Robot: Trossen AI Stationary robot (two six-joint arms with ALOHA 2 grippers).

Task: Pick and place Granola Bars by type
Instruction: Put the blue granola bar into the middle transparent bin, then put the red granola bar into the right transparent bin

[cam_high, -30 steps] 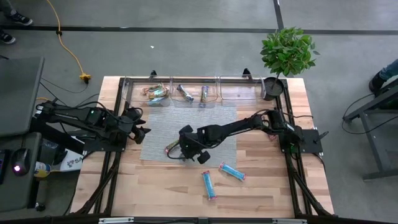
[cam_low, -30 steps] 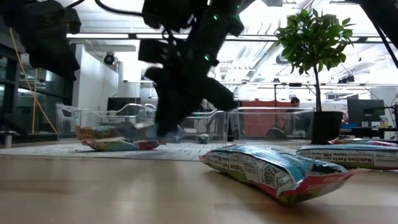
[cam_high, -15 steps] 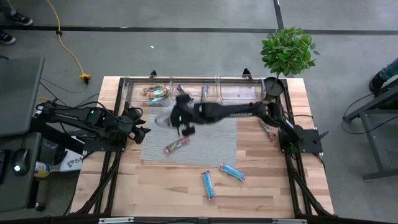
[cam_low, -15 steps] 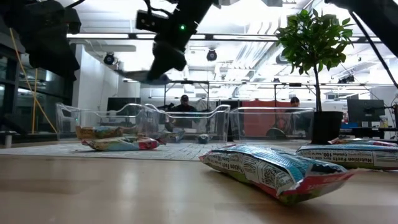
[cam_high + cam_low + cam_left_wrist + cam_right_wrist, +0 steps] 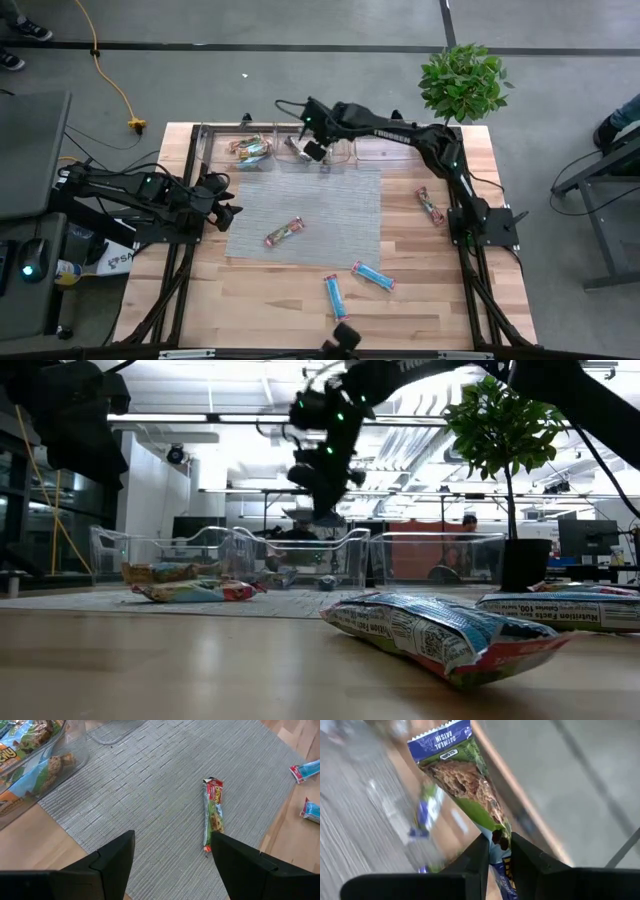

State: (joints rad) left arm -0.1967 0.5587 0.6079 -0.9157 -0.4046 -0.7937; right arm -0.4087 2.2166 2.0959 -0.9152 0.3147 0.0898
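The right pincer [image 5: 314, 148] was clamped tight on a granola bar [image 5: 465, 780] — green wrapper, blue end printed "OATMEAL RAISIN" — and held it above the middle clear bin [image 5: 312, 158] at the bench's [image 5: 430, 300] far edge. That arm stretched long across from the right. The left pincer [image 5: 172, 855] stood wide open and empty over the grey mat [image 5: 150, 795], near a tan-green bar [image 5: 213, 815]. Two blue bars [image 5: 372, 275] lay near the front.
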